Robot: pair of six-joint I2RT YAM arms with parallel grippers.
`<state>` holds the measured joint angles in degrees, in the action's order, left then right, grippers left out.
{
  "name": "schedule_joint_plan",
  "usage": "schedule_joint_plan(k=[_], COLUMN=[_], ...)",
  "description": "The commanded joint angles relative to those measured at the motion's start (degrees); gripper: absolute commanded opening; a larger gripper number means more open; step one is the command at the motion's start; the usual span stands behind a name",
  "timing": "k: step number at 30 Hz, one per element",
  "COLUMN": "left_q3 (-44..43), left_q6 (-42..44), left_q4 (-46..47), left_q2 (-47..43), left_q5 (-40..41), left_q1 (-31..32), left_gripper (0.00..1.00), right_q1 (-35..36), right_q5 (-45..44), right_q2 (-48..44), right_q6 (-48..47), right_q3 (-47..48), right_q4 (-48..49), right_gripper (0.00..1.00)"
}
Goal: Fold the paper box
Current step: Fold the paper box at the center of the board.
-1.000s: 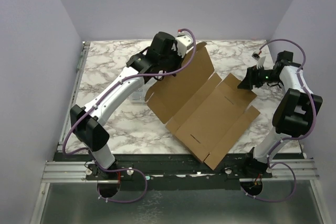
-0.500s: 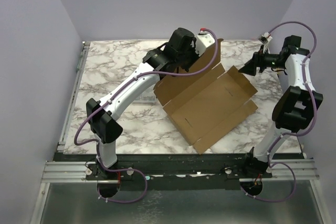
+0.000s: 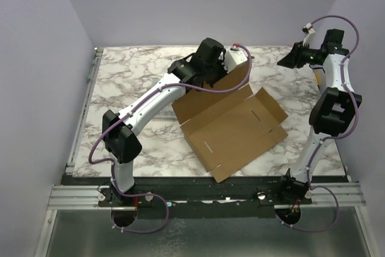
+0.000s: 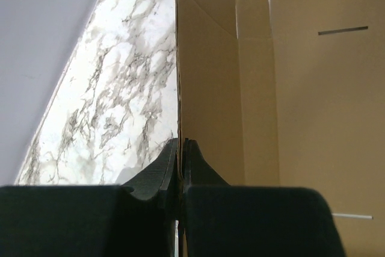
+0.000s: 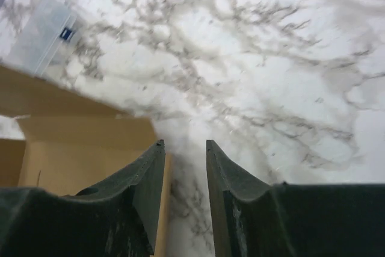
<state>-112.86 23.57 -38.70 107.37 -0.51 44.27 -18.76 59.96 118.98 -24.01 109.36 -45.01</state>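
The paper box (image 3: 234,127) is a brown die-cut cardboard sheet lying mostly flat in the middle of the table, with its far-left panel (image 3: 231,82) standing up. My left gripper (image 3: 231,63) holds that raised panel at its top edge. In the left wrist view the left gripper (image 4: 181,141) is shut on the thin edge of the cardboard (image 4: 210,88). My right gripper (image 3: 281,61) hangs above the far right of the table, clear of the box. In the right wrist view the right gripper (image 5: 184,144) is open, with only marble between its fingers and the box's corner (image 5: 78,142) to its left.
The marble table (image 3: 132,82) is enclosed by lilac walls on three sides. A small clear plastic case (image 5: 45,40) lies on the table beyond the box's edge in the right wrist view. The left arm (image 3: 150,100) stretches diagonally over the table's left half.
The left arm shifted a little to the right with the panel in its grip. The right gripper rose toward the back right, away from the box, and its jaws narrowed.
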Motion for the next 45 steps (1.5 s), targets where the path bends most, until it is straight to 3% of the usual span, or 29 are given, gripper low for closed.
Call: schedule_joint_plan(k=[1, 5, 14, 23, 29, 33, 45], left_q3=[3.8, 4.1, 4.7, 4.7, 3.7, 3.8, 4.6], left_q6=[6.2, 5.8, 4.1, 4.3, 4.2, 3.9, 3.7], left_q4=[3.0, 4.8, 7.4, 8.0, 8.0, 8.0, 8.3], left_q2=[-4.1, -5.5, -7.8, -7.2, -6.3, -6.2, -6.8], left_q5=[-5.2, -5.9, -7.4, -4.8, -3.4, -3.1, -1.9], left_q1=[0.1, 0.2, 0.8, 0.8, 0.8, 0.8, 0.8], left_gripper=[0.00, 0.00, 0.00, 0.00, 0.00, 0.00, 0.00], right_q1=[0.7, 3.0, 6.1, 6.5, 6.5, 6.5, 8.0], right_q5=[-4.6, -1.0, 4.5, 9.4, 11.0, 11.2, 13.1], right_q2=[8.3, 14.0, 12.3, 9.1, 8.5, 6.6, 3.8], right_q6=[4.8, -3.9, -23.4, -42.2, -47.5, -48.6, -48.3], right_q3=[10.6, 16.3, 2.7, 0.4, 3.0, 1.2, -3.9], right_q4=[4.0, -4.7, -12.3, -28.5, -36.3, -36.5, -36.4], right_gripper=[0.35, 0.31, 0.30, 0.35, 0.41, 0.52, 0.67])
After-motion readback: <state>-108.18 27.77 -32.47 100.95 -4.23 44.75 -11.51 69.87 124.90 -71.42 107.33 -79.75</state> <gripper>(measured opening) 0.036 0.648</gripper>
